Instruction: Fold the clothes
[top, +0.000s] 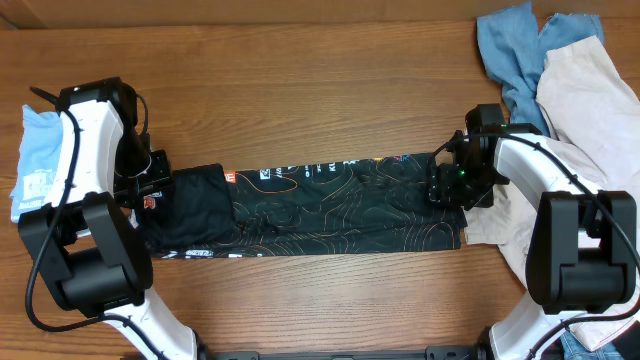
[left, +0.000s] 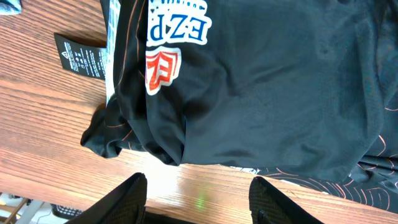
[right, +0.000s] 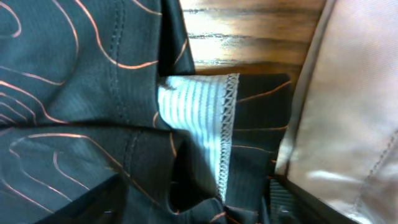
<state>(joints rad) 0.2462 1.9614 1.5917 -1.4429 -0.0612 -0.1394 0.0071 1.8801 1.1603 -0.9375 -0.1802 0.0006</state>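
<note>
The black garment (top: 320, 205), marked with thin orange contour lines, lies as a long strip across the table. Its left end is folded over, and white and red lettering (left: 171, 43) shows there. My left gripper (top: 160, 192) sits at that end. In the left wrist view it (left: 200, 202) is open over bare wood just short of the fabric edge. My right gripper (top: 447, 185) is at the strip's right end. In the right wrist view it (right: 193, 202) is open, its jaws wide apart around bunched black cloth (right: 74, 93) and a turned-up hem showing its pale inner side (right: 199, 124).
A beige garment (top: 590, 100) and a blue one (top: 515, 50) lie heaped at the right, the beige touching the strip's end (right: 354, 112). A light blue folded piece (top: 40, 160) lies at the far left. A black hang tag (left: 81, 56) rests on the wood.
</note>
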